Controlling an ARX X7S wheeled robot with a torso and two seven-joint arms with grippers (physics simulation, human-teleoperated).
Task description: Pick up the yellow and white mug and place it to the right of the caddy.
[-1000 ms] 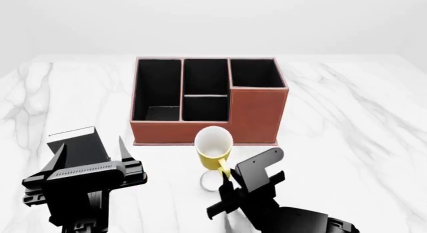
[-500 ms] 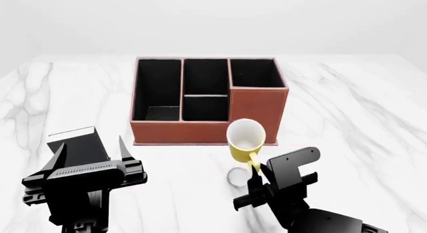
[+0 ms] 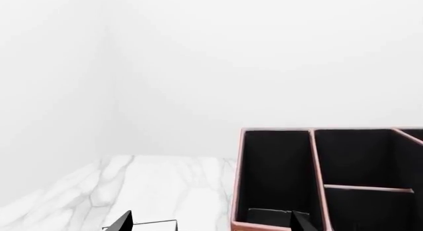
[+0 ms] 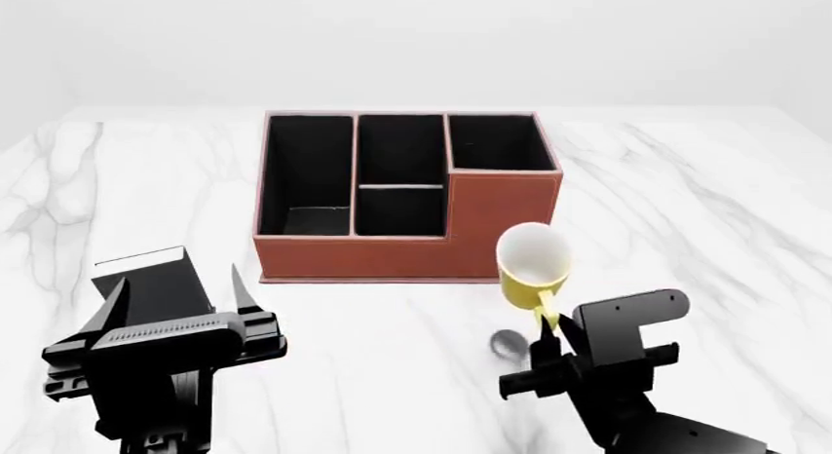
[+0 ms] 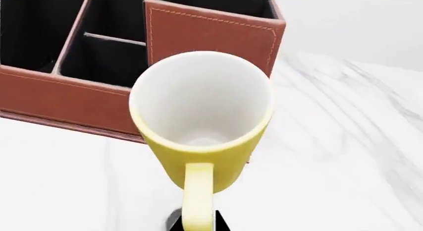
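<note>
The yellow and white mug (image 4: 533,267) hangs in the air, tilted with its white mouth towards the camera, in front of the right front corner of the caddy (image 4: 501,220). My right gripper (image 4: 548,329) is shut on the mug's yellow handle (image 5: 197,196); in the right wrist view the mug (image 5: 201,127) fills the middle with the caddy (image 5: 211,35) behind it. My left gripper (image 4: 175,290) is open and empty, low at the left, in front of the caddy's left end. The left wrist view shows the caddy's black compartments (image 3: 330,176).
A small upright black slab (image 4: 150,269) stands by my left gripper. The mug's shadow (image 4: 508,345) lies on the white marble table (image 4: 689,210). The table's far edge runs behind the caddy.
My right gripper has carried the mug to the right, from the middle of the caddy's front to its right front corner. The left arm has not moved.
</note>
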